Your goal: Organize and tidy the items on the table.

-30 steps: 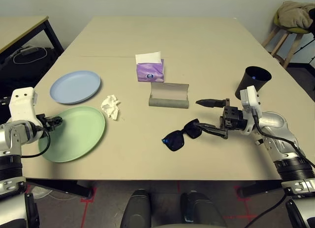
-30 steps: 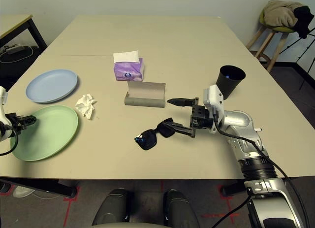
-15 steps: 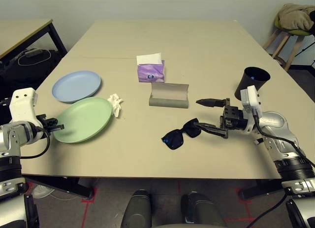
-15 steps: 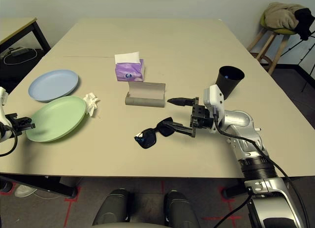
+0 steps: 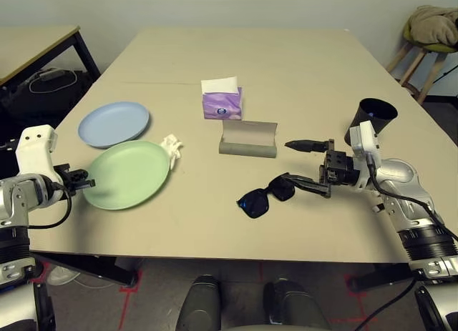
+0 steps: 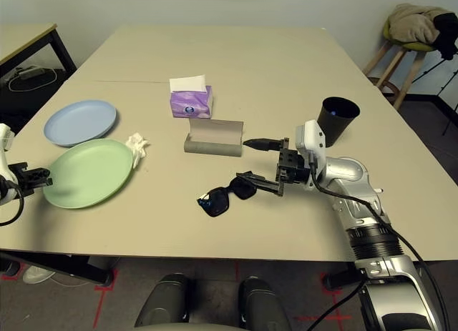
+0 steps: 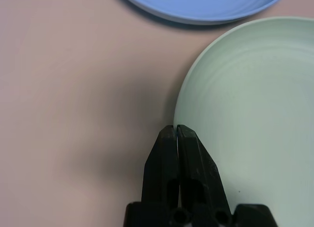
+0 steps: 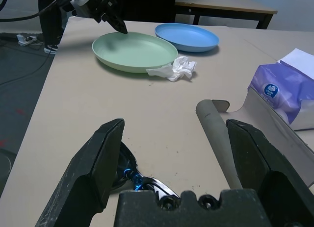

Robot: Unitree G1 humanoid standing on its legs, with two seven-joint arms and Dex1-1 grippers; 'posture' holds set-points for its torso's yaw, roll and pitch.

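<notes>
Left end effector [image 7: 175,130], fingers together, grips green plate [image 5: 129,175] by the rim

Lying on the large rectangular light beige counter [image 5: 300,66]: round pale blue plate [image 5: 114,124] toward the left edge, round pale green plate [image 5: 129,174] just beside it, crumpled white tissue [image 5: 172,148] touching the green rim. Sitting mid-counter: purple tissue box [image 5: 221,101], open grey oblong glasses case [image 5: 247,139] near it, black sunglasses [image 5: 266,195] nearer the front. Standing at right: black cup [image 5: 371,119].
</notes>
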